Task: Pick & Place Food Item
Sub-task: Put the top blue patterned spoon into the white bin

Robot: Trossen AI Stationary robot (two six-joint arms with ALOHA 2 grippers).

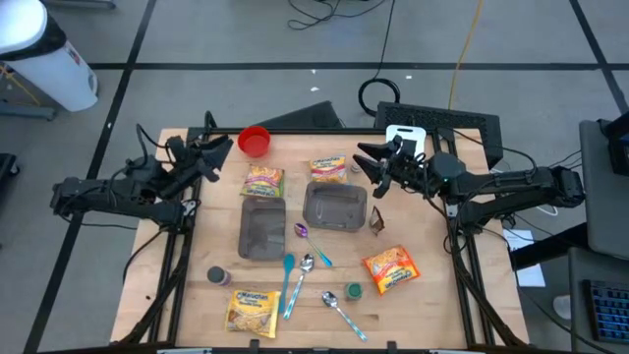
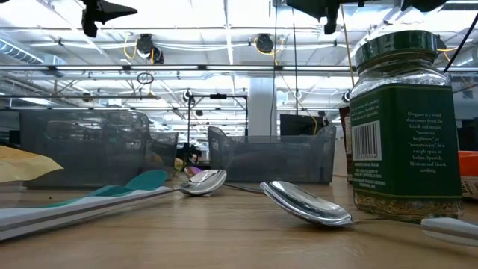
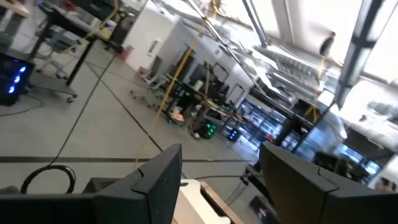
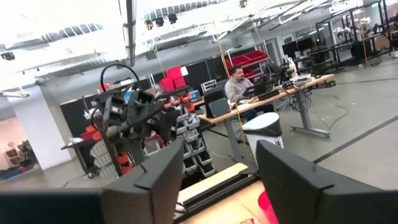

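Note:
Several ramen packets lie flat on the wooden table: two yellow ones at the far middle (image 1: 263, 181) (image 1: 328, 168), an orange one (image 1: 390, 267) at the near right and a yellow one (image 1: 251, 310) at the near edge. Two grey plastic containers (image 1: 262, 228) (image 1: 334, 206) stand in the middle. My left gripper (image 1: 222, 147) hovers open and empty at the far left, beside a red cup (image 1: 255, 141). My right gripper (image 1: 364, 161) hovers open and empty at the far right, beside the right container. Both wrist views (image 3: 221, 180) (image 4: 221, 174) look level out into the room past spread fingers.
Several spoons (image 1: 307, 264) (image 1: 288, 280) (image 1: 342, 313) lie in front of the containers. Two small jars (image 1: 218, 276) (image 1: 353, 290) stand near the front, and the green-lidded one looms close in the low view (image 2: 403, 127). A small brown packet (image 1: 377, 221) lies right of the right container.

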